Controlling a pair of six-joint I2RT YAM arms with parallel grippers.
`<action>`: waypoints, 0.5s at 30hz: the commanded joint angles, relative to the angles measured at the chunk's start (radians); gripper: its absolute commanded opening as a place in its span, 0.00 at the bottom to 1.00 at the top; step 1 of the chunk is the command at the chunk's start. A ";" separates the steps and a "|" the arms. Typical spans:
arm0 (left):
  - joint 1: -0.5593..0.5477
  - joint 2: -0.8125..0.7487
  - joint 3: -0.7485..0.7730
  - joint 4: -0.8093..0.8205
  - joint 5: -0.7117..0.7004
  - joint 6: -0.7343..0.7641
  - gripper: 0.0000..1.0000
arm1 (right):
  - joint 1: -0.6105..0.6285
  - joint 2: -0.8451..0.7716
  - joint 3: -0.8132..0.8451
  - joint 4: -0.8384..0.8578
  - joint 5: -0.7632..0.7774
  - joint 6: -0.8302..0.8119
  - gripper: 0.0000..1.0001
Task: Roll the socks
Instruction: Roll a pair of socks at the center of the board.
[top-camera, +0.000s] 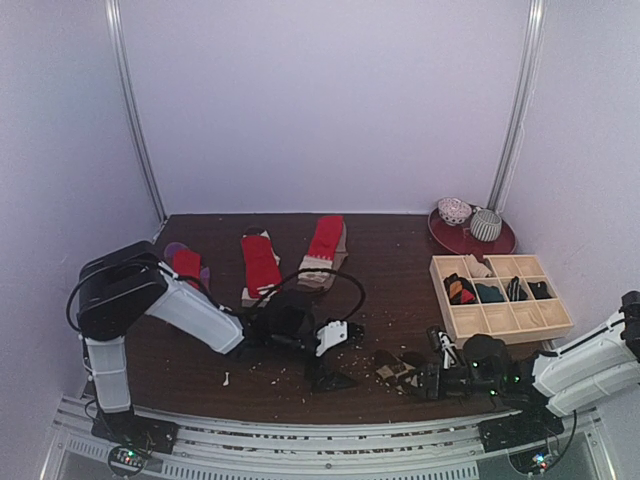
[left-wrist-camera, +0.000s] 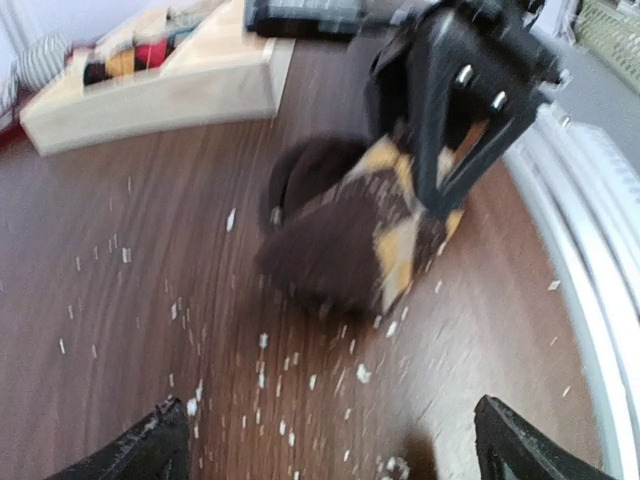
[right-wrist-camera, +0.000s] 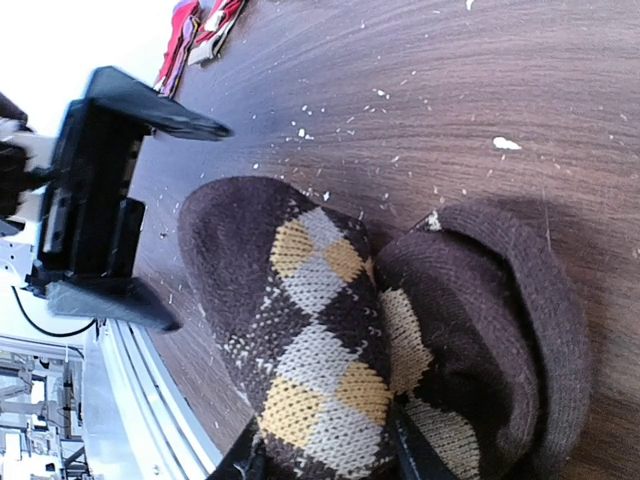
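Note:
A brown-and-beige argyle sock (top-camera: 393, 368) (left-wrist-camera: 340, 240) (right-wrist-camera: 310, 330) lies bundled on the dark wooden table near the front edge. My right gripper (top-camera: 422, 378) (left-wrist-camera: 450, 120) (right-wrist-camera: 330, 465) is shut on its right end, with the knit squeezed between the two fingers. My left gripper (top-camera: 348, 355) (left-wrist-camera: 335, 450) (right-wrist-camera: 100, 200) stands wide open just left of the sock, touching nothing. Two red socks (top-camera: 261, 262) (top-camera: 325, 240) with tan cuffs and a red-and-purple sock (top-camera: 185, 262) lie flat at the back left.
A pale wooden grid tray (top-camera: 497, 318) (left-wrist-camera: 200, 90) with several rolled socks in it stands at the right. Behind it a red plate (top-camera: 497, 243) carries two patterned balls. White lint flecks dot the table. The metal rail runs along the front edge.

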 joint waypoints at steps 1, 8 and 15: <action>-0.008 0.000 -0.035 0.337 0.124 -0.002 0.98 | -0.004 0.022 -0.097 -0.037 0.023 0.035 0.33; -0.020 0.061 0.016 0.370 0.274 -0.036 0.87 | -0.005 0.069 -0.095 -0.004 0.017 0.035 0.33; -0.043 0.141 0.085 0.307 0.246 -0.012 0.87 | -0.004 0.083 -0.103 0.014 0.008 0.035 0.33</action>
